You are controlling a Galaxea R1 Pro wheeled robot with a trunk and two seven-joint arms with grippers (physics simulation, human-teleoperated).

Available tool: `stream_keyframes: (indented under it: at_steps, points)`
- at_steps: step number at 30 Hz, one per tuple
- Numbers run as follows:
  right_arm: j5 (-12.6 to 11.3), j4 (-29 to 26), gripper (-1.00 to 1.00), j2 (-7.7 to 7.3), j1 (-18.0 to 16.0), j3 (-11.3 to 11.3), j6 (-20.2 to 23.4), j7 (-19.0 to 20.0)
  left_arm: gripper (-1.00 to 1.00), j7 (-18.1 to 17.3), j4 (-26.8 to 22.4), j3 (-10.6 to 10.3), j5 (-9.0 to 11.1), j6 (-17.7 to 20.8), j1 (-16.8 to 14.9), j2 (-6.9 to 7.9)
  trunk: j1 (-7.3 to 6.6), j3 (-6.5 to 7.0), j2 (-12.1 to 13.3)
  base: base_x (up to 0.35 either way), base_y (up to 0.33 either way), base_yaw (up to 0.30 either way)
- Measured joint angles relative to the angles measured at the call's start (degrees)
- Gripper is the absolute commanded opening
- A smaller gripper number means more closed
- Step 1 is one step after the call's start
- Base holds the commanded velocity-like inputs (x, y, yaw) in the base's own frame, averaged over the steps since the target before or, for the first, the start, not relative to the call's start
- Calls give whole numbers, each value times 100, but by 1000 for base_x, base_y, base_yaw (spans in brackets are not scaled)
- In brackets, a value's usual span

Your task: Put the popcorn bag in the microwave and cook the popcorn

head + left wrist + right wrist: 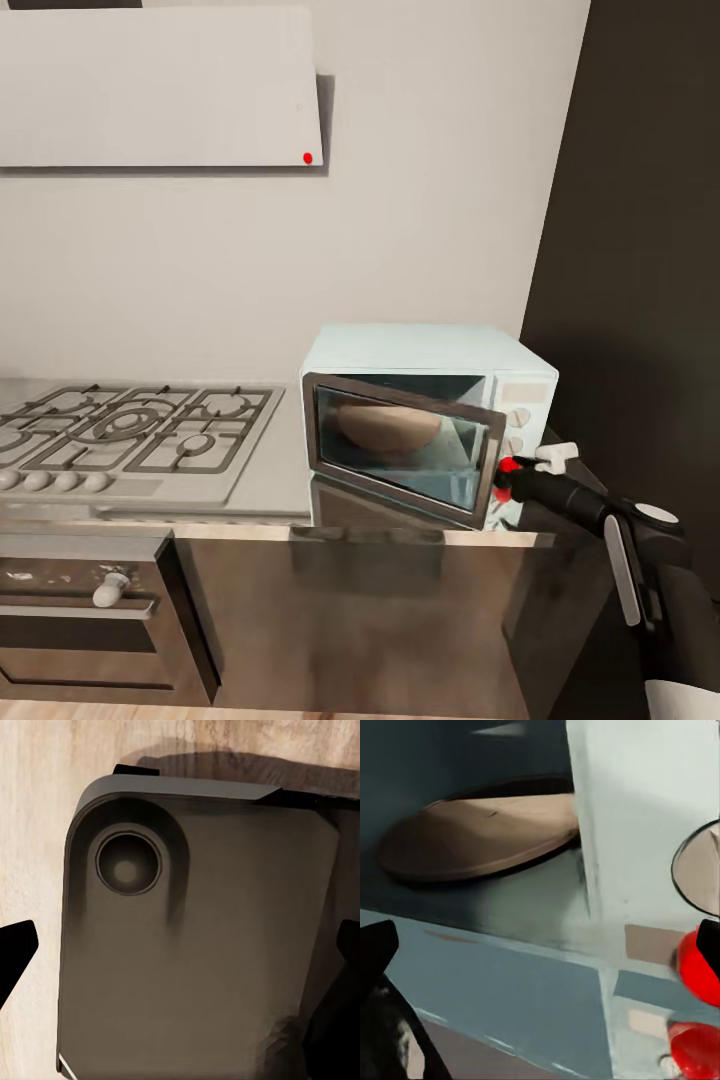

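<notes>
**Door ajar, plate inside: your right gripper is at the door's free edge**

You have the turntable plate sitting in the microwave [430, 415], seen as a squat tan shape through the glass of the door [405, 462]. The microwave stands on the countertop [270, 470], right of the gas hob [130, 430] and tight against the dark cabinet [640, 250] on the far right. The door hangs partly open, its right edge swung out toward you.

Your right gripper [512, 478] sits just beside that free edge, close to the two white knobs [517, 417]. In the right wrist view the dark fingertips [376, 952] show at opposite edges of the picture, so the fingers look spread apart and clamped on nothing. In the left wrist view, two dark fingertips [15, 952] likewise stand wide apart over a dark grey panel [195, 945] and pale wood floor [37, 810], holding nothing.

The plate is probably stiff and flat, so leave it alone; if you must shift it, take the thick rim. What remains, as I judge it, is putting the popcorn bag in, pushing the door shut flat on the microwave's pale blue body, then working a knob. The door should swing easily, so press near its free edge.
</notes>
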Motion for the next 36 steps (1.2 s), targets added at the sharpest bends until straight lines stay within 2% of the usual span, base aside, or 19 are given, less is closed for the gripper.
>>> stream_keyframes:
  at_steps: [3,5,8,12,16,20,24,30,36]
  points:
    - [49,14,100,4,2,-92,-11,357,100,0,0,1,0,0,0,0,0,-1,0,0,0,0]
    - [-27,9,100,6,0,-1,31,601,100,0,2,0,0,-1,-2,0,0,0,0,0,0,0]
    - [-16,10,100,10,0,2,20,931,100,0,2,0,0,-1,-2,0,0,0,0,0,0,0]
    - [-26,10,100,46,0,27,17,1165,100,0,2,0,0,-1,-2,0,0,0,0,0,0,0]
    - [-32,30,100,71,0,48,17,1619,100,0,4,-7,-5,-1,-2,0,0,0,0,0,0,0]
    - [-34,35,100,119,38,73,29,1689,100,0,4,-14,-11,-1,-2,1,0,0,0,0,0,0]
    - [-19,34,100,290,67,383,81,1682,100,0,5,-16,-11,-1,-2,0,0,0,0,0,0,0]
    - [-2,36,100,311,70,458,106,1653,100,0,3,-16,-11,-1,-2,-6,1,0,0,-34,0,0]
    - [-4,36,100,311,70,460,101,1647,100,0,-4,-16,-11,-1,-2,-9,3,1,0,-208,8,0]
